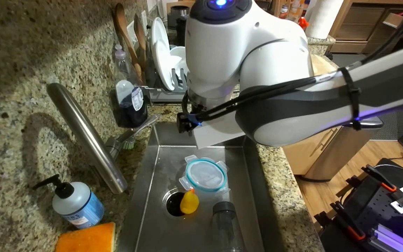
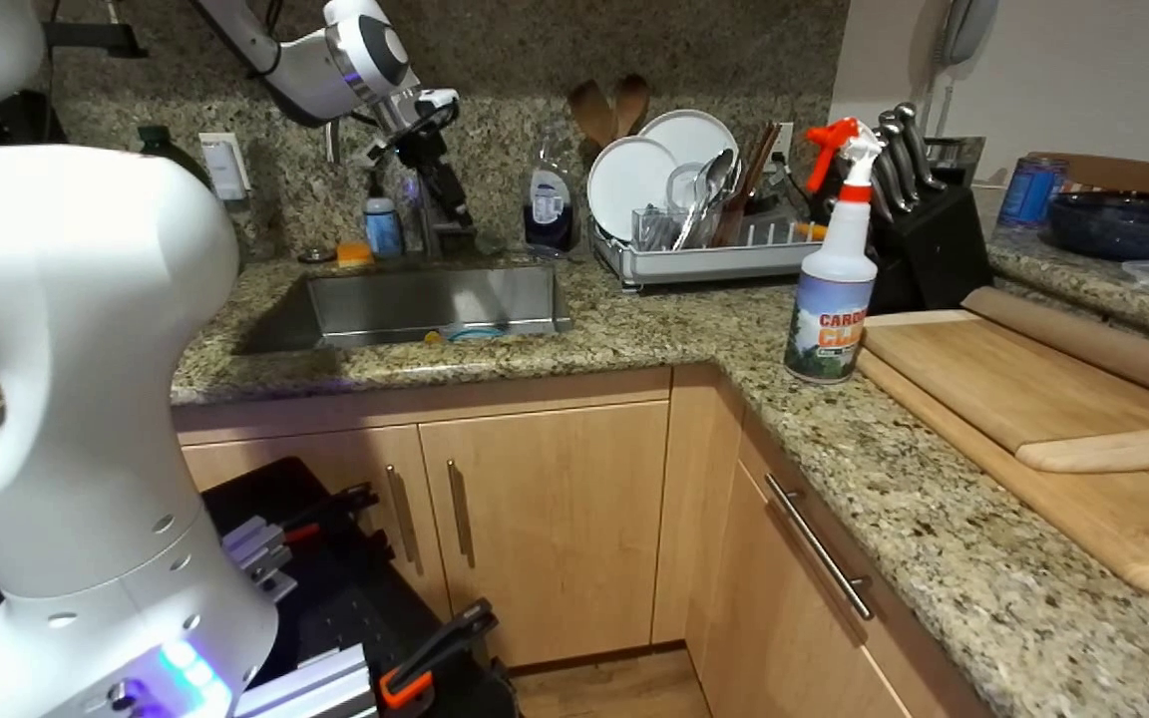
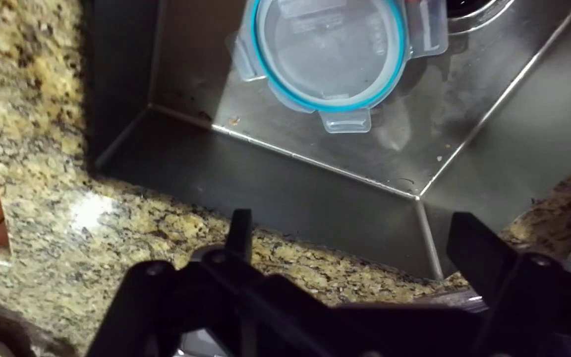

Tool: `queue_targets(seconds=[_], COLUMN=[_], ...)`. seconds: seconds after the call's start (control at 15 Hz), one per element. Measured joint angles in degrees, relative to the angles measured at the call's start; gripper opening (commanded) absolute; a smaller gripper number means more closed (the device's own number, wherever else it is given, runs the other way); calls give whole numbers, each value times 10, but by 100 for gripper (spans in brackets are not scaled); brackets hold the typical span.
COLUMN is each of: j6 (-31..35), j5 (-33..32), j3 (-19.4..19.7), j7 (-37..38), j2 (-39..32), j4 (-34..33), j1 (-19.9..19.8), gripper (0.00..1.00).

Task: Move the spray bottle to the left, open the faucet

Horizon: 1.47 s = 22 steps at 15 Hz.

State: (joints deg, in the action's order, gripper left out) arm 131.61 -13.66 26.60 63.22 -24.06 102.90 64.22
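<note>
A white spray bottle [image 2: 842, 264] with a red-orange trigger head and a blue printed label stands upright on the counter, beside the wooden boards. In an exterior view only its red head [image 1: 303, 23] shows above the arm. The brushed-steel faucet [image 1: 86, 136] leans out from the wall over the sink's edge; in an exterior view it is mostly hidden behind my arm. My gripper [image 3: 352, 218] is open, its fingers wide apart with nothing between them. It hangs above the end of the sink nearest the dish rack, far from the spray bottle [image 2: 842, 264] and apart from the faucet.
Inside the sink [image 1: 250, 182] lie a round lid [image 1: 206, 175], a yellow toy [image 1: 189, 202] and a clear bottle [image 1: 226, 224]. A soap pump [image 1: 77, 203] and an orange sponge [image 1: 86, 239] sit near the faucet. The dish rack [image 2: 714, 261] and knife block [image 2: 939, 244] stand along the counter.
</note>
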Motion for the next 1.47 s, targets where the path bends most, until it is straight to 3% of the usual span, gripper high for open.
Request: queue_targets(seconds=[0.2,0.33,0.53,0.8,1.0,1.2,1.33,1.47], j6=[44,87,164,261,269,276,229,159], j5=[-79,-110,-118,-111,-95,-4,65,83], j3=[-75,-117,-161,-183,-200,-303,-340,-330], j7=[-30,-35,-43,-58,-74,-174,-224,-219], j2=[-26,-65,-129,-176,-178,-178,-175,-167], j4=[-30,-76,-152,-201,-204,-197,-197,-198], j1=[-83,-116,-139,-163,-176,-237,-265,-267], gripper=[100,100,100,100,100,100,100,100])
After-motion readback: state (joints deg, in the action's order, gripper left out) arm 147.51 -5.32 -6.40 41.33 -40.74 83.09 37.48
